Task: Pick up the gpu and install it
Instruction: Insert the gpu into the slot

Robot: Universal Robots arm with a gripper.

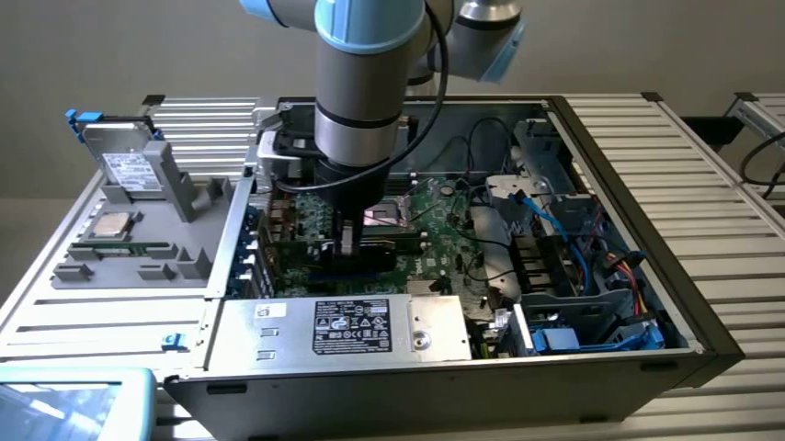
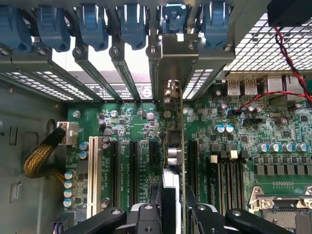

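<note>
I am hovering inside the open computer case (image 1: 491, 395), above the green motherboard (image 2: 273, 126). My pincer (image 2: 173, 217) is clamping the gpu (image 2: 174, 151), which is standing on edge among the black expansion slots (image 2: 116, 165), seemingly sitting in one of them. Its silver bracket (image 2: 178, 51) is lying against the case's rear slot opening.

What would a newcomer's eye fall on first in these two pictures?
In the exterior view, the big grey and blue arm reaches down into the open computer case. In the wrist view, the gpu stands edge-on over the green motherboard, clamped in the gripper, with a row of blue clips beyond.
</note>
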